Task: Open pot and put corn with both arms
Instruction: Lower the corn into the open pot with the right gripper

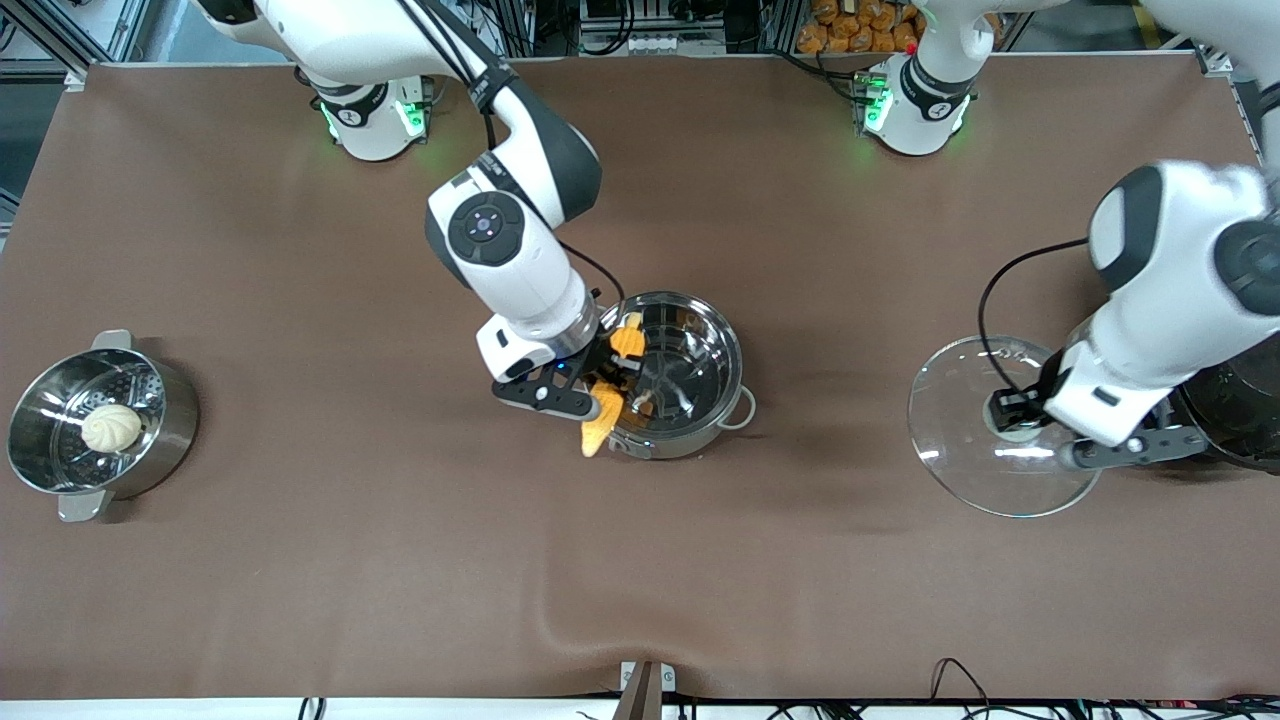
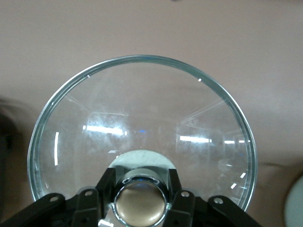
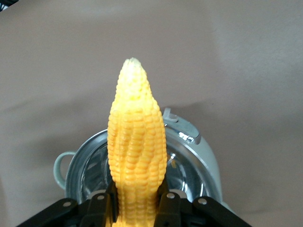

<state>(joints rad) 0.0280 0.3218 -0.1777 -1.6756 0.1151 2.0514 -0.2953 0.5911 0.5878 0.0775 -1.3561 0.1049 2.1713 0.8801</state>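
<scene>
- Brown surface (image 1: 300, 560) stretched wide under both arms, with cables and racks along the edge by the arm bases.
- Sat about midway along it: shiny steel pot (image 1: 690, 370), lid off, inside bare and bright, one wire loop handle sticking out toward the left arm's end.
- Hung over the rim of that pot on the right arm's side: right gripper (image 1: 612, 385), clamped on the corn (image 1: 603, 425).
- Hung tilted above the rim, that corn, one end over the inside of the pot and the tapered end poking out past the rim over the brown surface.
- Seen from the right wrist: corn (image 3: 136, 156) pinched low between the black fingers (image 3: 102, 205), pointed tip away from the gripper, pot (image 3: 199, 161) below it.
- Hung toward the left arm's end of the surface: left gripper (image 1: 1020, 415), closed on the copper-coloured knob (image 2: 139, 203) of the glass lid (image 1: 960, 440).
- Stayed well apart from the pot, that lid; held up clear of the surface.
- Stood just beside the lid, at the very end of the surface: big black cooker (image 1: 1235, 410), mostly hidden by the left arm.
- Stood at the right arm's end: steel steamer pot (image 1: 160, 410) with flat tab handles, a white bun (image 1: 110, 428) on its holed insert.
</scene>
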